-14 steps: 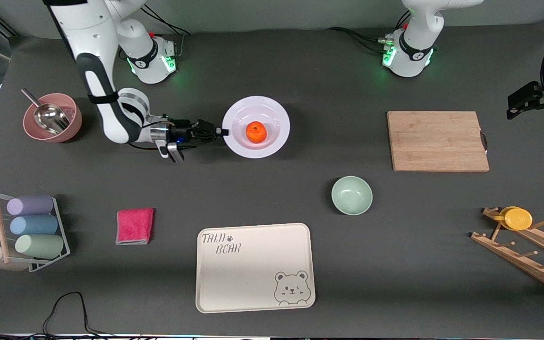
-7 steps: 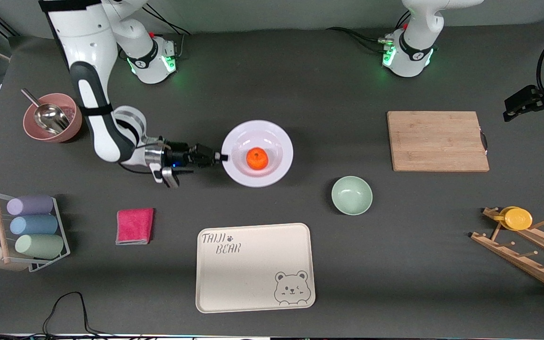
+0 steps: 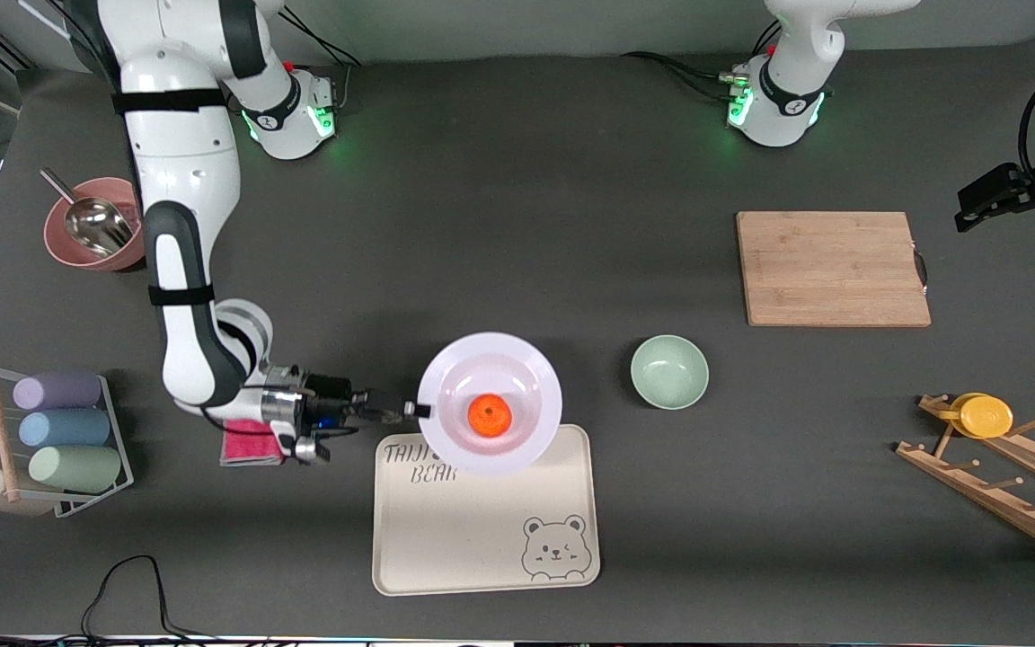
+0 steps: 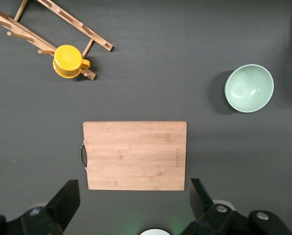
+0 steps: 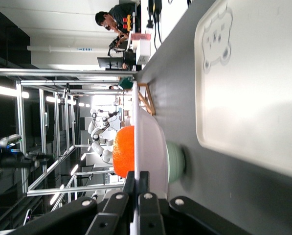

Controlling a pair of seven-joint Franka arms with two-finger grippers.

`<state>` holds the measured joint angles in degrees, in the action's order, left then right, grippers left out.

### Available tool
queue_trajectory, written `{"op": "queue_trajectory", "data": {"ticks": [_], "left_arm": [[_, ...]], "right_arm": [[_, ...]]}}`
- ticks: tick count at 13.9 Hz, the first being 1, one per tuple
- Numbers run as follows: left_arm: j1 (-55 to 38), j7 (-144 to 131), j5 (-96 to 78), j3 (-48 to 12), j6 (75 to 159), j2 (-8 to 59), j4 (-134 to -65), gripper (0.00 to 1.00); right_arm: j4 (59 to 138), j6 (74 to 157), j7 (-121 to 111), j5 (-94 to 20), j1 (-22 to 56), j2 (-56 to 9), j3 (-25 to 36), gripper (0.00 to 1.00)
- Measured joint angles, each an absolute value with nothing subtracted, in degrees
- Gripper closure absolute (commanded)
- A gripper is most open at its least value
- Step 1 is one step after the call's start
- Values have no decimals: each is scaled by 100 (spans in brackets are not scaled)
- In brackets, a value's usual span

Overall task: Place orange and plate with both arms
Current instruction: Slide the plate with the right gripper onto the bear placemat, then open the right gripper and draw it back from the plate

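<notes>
Right gripper (image 3: 417, 411) and plate (image 3: 490, 403) now much closer to front camera than second ago, moved from table middle to over bear tray (image 3: 485, 509) edge farthest from camera. Fingers clamped on plate rim; plate held in air, level. Orange (image 3: 489, 414) sits in plate centre. Right wrist view: pads (image 5: 138, 190) pinch rim, orange (image 5: 123, 151) on plate (image 5: 150, 147), tray (image 5: 243, 93) beneath. Left gripper (image 4: 133, 205) waits high over cutting board (image 4: 136, 154), fingers apart, holding nothing. Green bowl (image 3: 669, 371) beside plate, toward left arm's end.
</notes>
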<state>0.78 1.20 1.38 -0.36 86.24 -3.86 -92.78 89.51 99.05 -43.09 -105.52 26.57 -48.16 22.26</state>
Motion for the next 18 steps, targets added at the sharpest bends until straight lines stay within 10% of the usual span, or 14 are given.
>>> {"op": "queue_trajectory", "data": {"ticks": [5, 18], "left_arm": [[78, 119, 131, -39, 8625, -386, -9314, 0], [75, 119, 126, -59, 8628, -386, -9326, 0]], "right_arm": [[7271, 9952, -3740, -10614, 2326, -5937, 2222, 100], [7021, 10241, -4480, -10994, 2325, -6776, 2194, 99]]}}
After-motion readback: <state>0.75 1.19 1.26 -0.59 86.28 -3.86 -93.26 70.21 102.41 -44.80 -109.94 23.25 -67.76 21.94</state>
